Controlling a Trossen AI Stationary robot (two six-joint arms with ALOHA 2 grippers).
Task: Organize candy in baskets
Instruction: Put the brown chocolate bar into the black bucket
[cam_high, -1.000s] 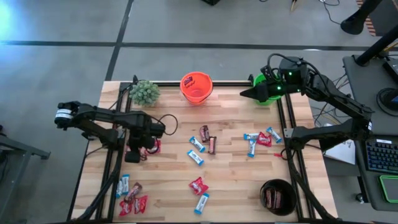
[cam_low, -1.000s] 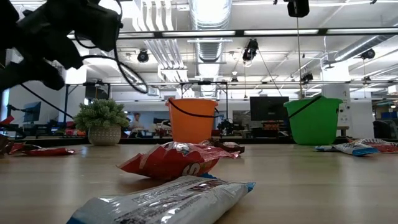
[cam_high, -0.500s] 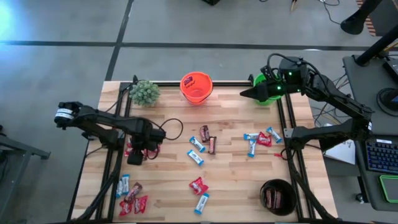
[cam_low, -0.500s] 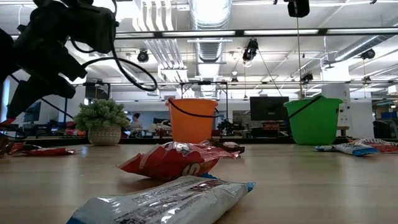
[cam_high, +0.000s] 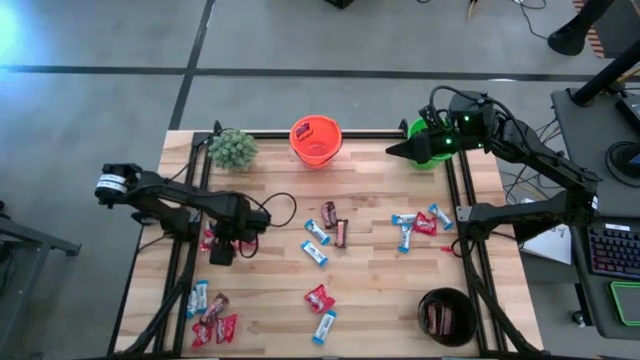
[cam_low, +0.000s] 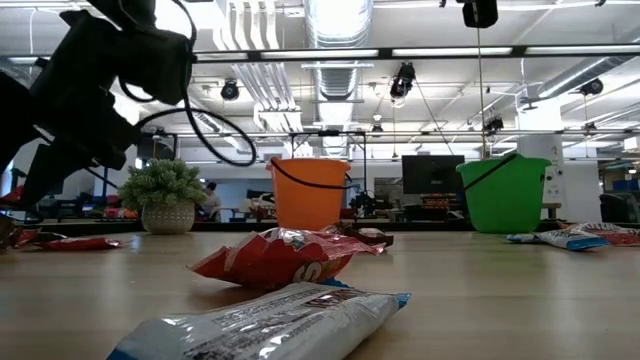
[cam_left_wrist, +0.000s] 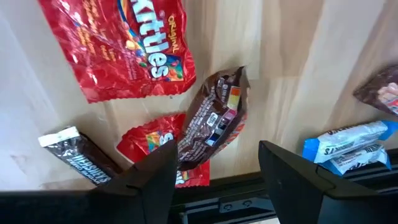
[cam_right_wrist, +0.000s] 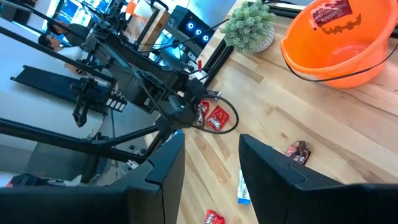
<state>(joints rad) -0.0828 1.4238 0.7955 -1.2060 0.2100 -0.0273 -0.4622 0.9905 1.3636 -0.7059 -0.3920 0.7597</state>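
Observation:
Candy lies scattered on the wooden table: a middle group (cam_high: 328, 232), a right group (cam_high: 420, 224), two near-edge pieces (cam_high: 321, 310) and a near-left pile (cam_high: 210, 318). My left gripper (cam_high: 221, 256) hangs open, pointing down, over the left side. In its wrist view (cam_left_wrist: 214, 183) a brown candy (cam_left_wrist: 214, 118) and a small red one (cam_left_wrist: 152, 144) lie flat on the table just ahead of the fingers, untouched. My right gripper (cam_high: 392, 151) waits raised and open beside the green basket (cam_high: 426, 150). The orange basket (cam_high: 316, 140) stands at the far edge, the black basket (cam_high: 446, 316) near right.
A fuzzy potted plant (cam_high: 233, 148) stands at the far left. A large red wrapper (cam_left_wrist: 124, 50), a dark brown bar (cam_left_wrist: 78, 155) and blue-and-white bars (cam_left_wrist: 348, 143) lie around the left gripper. Black frame rails (cam_high: 185, 260) run along both table sides.
My left gripper has come down toward the candy on the table's left side, shifting a little toward the middle, and has tipped to point more steeply down. It has stayed open. The candy has not moved.

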